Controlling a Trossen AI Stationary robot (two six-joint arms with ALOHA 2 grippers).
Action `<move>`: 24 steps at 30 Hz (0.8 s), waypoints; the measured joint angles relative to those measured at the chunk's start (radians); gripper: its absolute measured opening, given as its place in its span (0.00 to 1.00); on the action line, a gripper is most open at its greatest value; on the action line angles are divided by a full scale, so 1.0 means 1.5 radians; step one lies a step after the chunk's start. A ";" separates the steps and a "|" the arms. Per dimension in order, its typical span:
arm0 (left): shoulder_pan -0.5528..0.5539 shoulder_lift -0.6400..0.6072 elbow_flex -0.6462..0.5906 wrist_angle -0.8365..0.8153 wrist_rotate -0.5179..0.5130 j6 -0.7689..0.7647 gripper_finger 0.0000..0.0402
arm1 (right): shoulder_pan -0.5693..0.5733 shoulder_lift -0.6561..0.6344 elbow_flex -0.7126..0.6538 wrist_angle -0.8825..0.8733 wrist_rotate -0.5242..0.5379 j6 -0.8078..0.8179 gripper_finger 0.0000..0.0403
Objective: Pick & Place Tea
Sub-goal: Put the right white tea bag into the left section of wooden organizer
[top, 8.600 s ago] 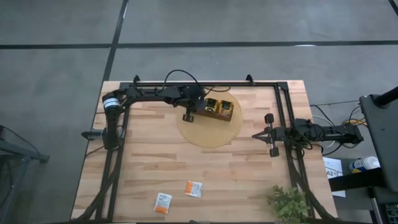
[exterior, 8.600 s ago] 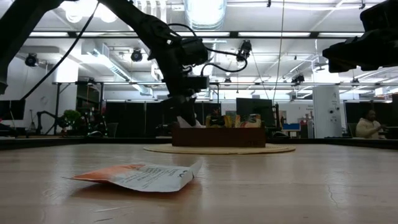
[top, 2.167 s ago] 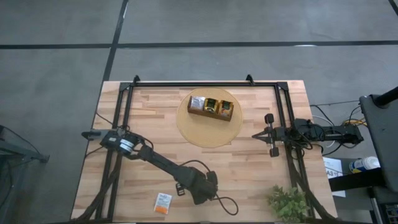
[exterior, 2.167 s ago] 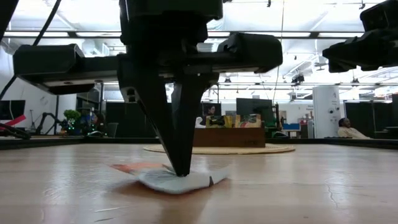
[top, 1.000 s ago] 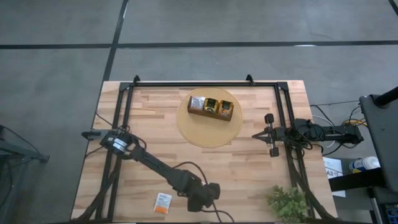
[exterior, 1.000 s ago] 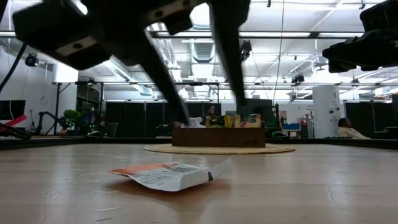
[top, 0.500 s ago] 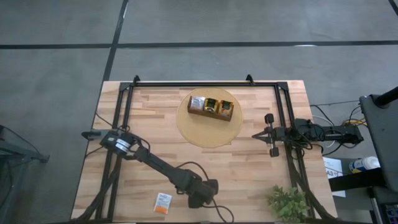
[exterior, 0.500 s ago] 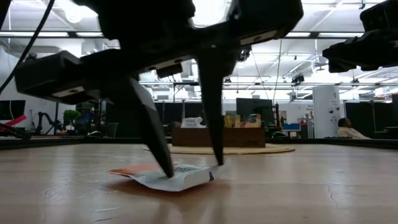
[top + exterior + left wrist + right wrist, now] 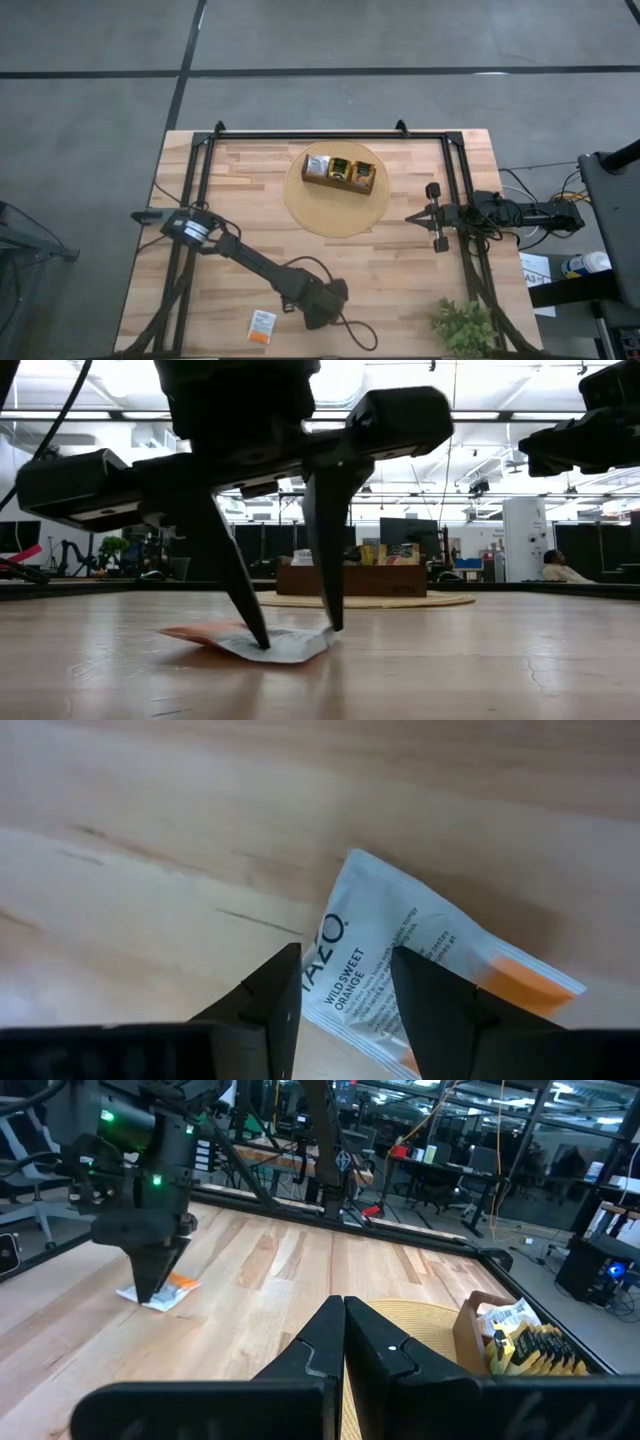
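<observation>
Near the front edge of the light wooden plank surface, the left claw is down on a white-and-orange paper tea packet, which lies flat on the wood. Fingers stand part-way open, one tip on each side of the packet's white end; both tips rest on or at the packet, not closed on it. Left wrist view: the two dark fingertips straddle the printed white panel of the packet, orange end pointing to the right.

High view: the left arm reaches diagonally across the surface, its claw hiding that packet. A second white-and-orange packet lies just beside it, closer to the front edge, untouched.

At the far side, a round tan mat carries a brown three-compartment wooden tray holding packets: white ones in one end compartment, yellow-green with dark panels in the other two.

Right claw hangs at the right edge of the surface, well apart from everything, fingers pressed together and holding nothing.

A small green plant sits at the front right corner.
</observation>
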 joint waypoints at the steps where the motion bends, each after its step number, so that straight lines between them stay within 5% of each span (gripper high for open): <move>1: 0.000 0.000 -0.001 -0.006 0.000 -0.009 0.38 | 0.000 0.000 0.000 0.000 0.000 0.000 0.02; 11: 0.000 -0.030 -0.055 -0.045 0.006 -0.032 0.38 | 0.000 0.000 0.000 0.000 0.000 0.000 0.02; 24: -0.002 -0.171 -0.274 0.056 0.013 0.005 0.38 | 0.000 0.000 0.000 0.000 0.000 0.000 0.02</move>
